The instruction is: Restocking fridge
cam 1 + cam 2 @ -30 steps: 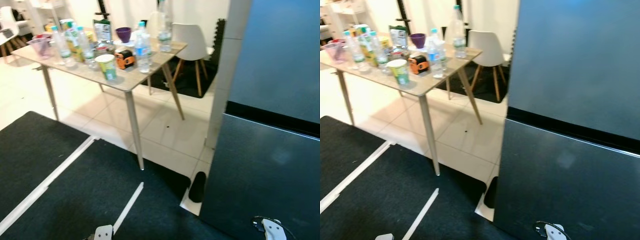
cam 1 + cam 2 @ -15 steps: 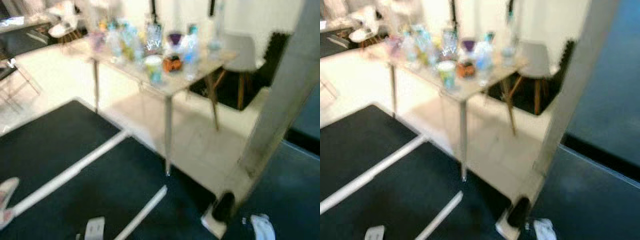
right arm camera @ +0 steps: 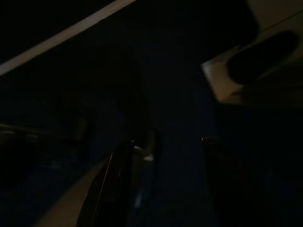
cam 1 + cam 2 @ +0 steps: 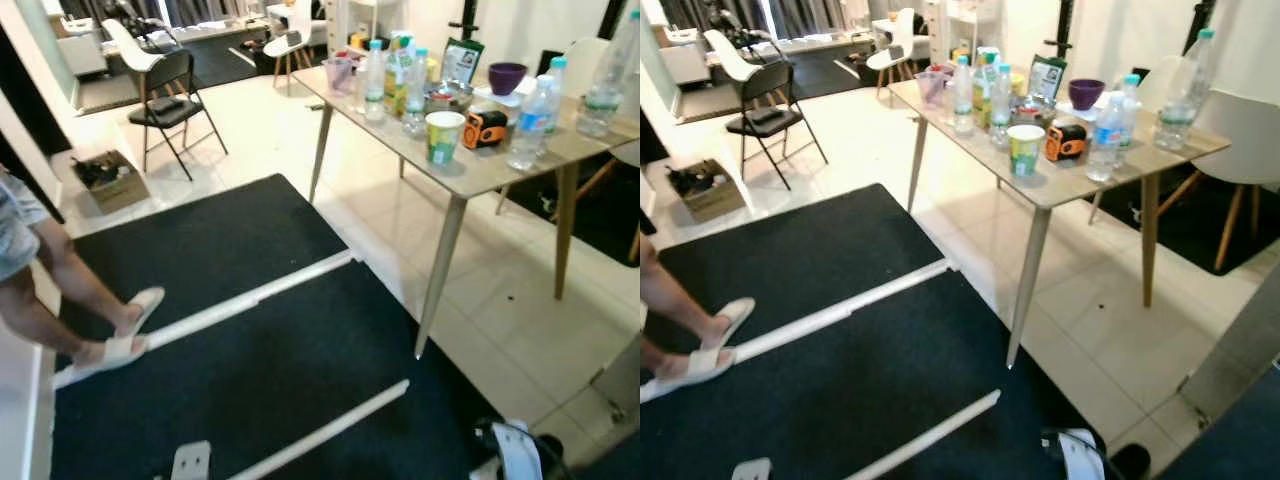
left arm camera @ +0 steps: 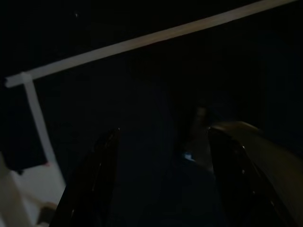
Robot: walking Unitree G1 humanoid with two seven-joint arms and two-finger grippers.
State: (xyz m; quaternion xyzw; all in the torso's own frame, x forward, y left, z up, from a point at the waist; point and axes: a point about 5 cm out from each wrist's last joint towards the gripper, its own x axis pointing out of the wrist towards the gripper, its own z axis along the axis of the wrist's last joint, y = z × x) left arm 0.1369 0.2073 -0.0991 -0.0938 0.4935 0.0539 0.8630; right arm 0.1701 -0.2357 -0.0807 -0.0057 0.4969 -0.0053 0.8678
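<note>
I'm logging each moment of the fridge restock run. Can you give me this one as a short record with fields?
setting: tiled room with black floor mats
table: wooden table ahead on the right, bearing water bottles, a green paper cup, a purple bowl, an orange tape measure
person: legs in white sandals at left
left claw: open, hanging over the mat
right claw: open, hanging idle
held: nothing

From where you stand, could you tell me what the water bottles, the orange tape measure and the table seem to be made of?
The water bottles look like clear thin plastic: see-through, with blue caps and labels. The orange tape measure seems hard plastic, orange with a black face, slightly glossy. The table has a smooth beige top, glossy enough to catch light, perhaps laminate or glass; its tapered legs look like pale wood or painted metal.
</note>
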